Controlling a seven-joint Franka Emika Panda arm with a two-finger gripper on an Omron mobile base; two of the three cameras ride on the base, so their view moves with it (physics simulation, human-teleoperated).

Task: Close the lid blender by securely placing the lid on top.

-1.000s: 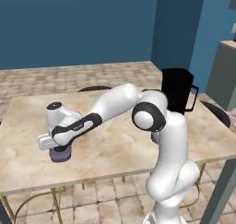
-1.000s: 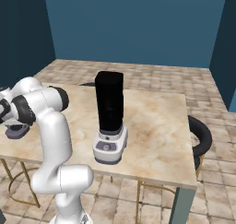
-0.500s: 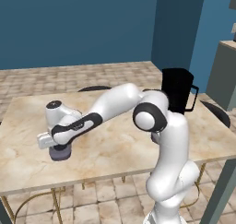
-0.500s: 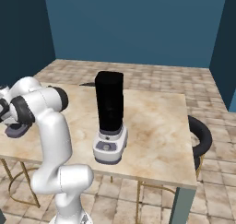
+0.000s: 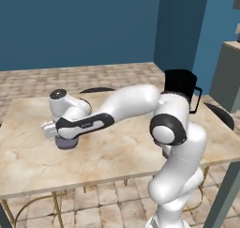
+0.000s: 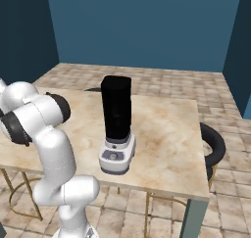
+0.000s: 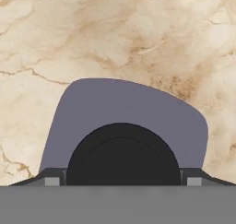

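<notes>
Hand barely lower than half a second ago, arm otherwise unchanged. Gripper (image 7: 121,180) sits right over the lid (image 7: 106,110), fingers either side of its dark centre; clamped or not, cannot tell. Lid, greyish-lavender, flat on table (image 5: 117,149), well apart from black blender (image 6: 116,125).

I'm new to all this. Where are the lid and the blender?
lid (image 7: 129,108): hand view, its lavender top.
blender (image 6: 116,114): right base view, the black jar's front.

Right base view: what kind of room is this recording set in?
Probably a rendered kitchen or dining corner: a blender stands on a marble-topped table, beside a black stool, with a tiled floor and dark blue walls.
</notes>
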